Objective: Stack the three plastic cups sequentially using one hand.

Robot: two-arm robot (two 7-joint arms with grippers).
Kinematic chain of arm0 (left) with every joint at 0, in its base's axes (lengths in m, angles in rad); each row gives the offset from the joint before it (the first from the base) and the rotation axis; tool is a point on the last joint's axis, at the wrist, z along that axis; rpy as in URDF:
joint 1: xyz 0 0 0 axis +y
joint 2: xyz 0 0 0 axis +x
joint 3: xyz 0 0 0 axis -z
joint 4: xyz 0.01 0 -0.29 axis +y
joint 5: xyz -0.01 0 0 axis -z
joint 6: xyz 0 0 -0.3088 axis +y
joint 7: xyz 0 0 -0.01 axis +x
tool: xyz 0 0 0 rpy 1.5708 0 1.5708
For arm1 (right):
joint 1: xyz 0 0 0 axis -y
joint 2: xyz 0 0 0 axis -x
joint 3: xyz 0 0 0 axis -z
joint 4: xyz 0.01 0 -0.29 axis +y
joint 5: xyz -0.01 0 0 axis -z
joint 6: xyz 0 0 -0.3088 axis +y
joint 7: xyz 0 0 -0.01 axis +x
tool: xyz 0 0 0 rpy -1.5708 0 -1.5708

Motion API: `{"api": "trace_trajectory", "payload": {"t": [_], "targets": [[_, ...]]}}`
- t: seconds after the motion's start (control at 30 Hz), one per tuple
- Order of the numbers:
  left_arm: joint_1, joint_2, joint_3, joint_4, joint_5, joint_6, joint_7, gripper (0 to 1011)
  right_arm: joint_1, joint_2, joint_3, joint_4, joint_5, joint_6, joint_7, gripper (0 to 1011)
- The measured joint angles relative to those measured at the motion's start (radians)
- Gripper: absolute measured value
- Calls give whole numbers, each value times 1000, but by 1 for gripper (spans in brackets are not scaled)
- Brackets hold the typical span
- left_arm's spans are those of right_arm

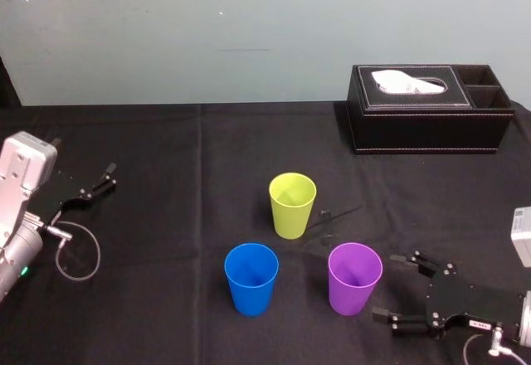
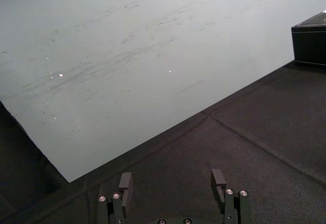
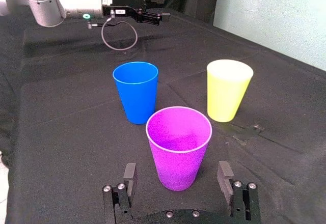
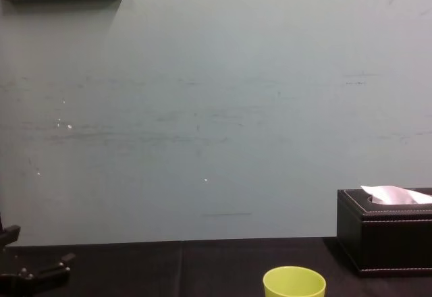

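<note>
Right tool (image 1: pixel 387 285) (fingers spread) beside purple cup (image 1: pixel 355 278); left tool (image 1: pixel 104 178) idle.

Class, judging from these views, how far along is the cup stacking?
Nothing is stacked: the lime-green cup, blue cup and purple cup stand apart, upright. In hand: the right gripper, open, faces the purple cup without touching it. The left gripper is parked far left. All stacking is left.
</note>
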Motion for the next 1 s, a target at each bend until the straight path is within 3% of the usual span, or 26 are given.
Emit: {"api": "trace_trajectory", "payload": {"t": [0.5, 1.0], "targets": [[0, 0, 0, 0, 0, 0, 0, 1011, 68, -31, -57, 36, 20, 38, 12, 1004], [0, 0, 0, 0, 0, 0, 0, 1011, 138, -72, -113, 62, 4, 70, -6, 1004]]}}
